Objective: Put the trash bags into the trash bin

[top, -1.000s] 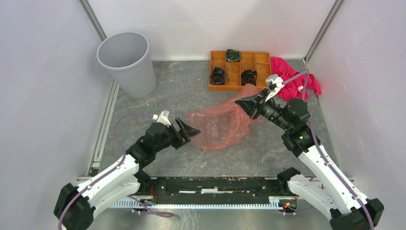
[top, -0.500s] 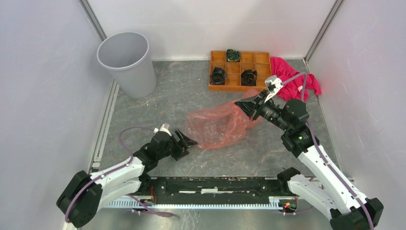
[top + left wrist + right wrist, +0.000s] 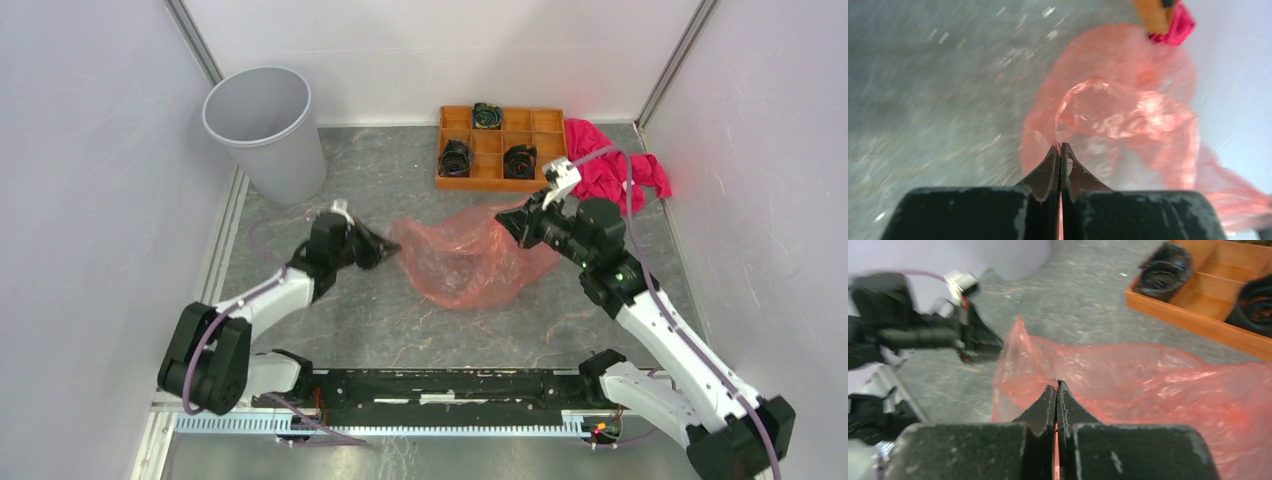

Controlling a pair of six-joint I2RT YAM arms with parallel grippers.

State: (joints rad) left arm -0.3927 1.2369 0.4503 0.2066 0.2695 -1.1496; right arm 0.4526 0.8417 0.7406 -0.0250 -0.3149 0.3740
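Note:
The trash bag (image 3: 465, 262) is a crinkly, translucent red-orange film spread out mid-table. My left gripper (image 3: 388, 250) is at its left edge and is shut on a fold of the film (image 3: 1108, 107); the jaws (image 3: 1060, 146) are pressed together with red plastic between them. My right gripper (image 3: 503, 222) is shut on the bag's upper right edge (image 3: 1148, 375), holding it slightly raised, tips together at the film (image 3: 1056, 383). The light-grey trash bin (image 3: 265, 128) stands upright and open at the back left, apart from both grippers.
An orange-brown compartment tray (image 3: 500, 172) with black rolls in it sits at the back, just behind the bag. A magenta cloth (image 3: 610, 170) lies to its right. White walls enclose the table on three sides. A metal rail (image 3: 215, 270) runs along the left.
The left arm swung forward from the near side to the bag's left edge and its jaws went from wide open to shut on the film. The right gripper came down slightly with the bag.

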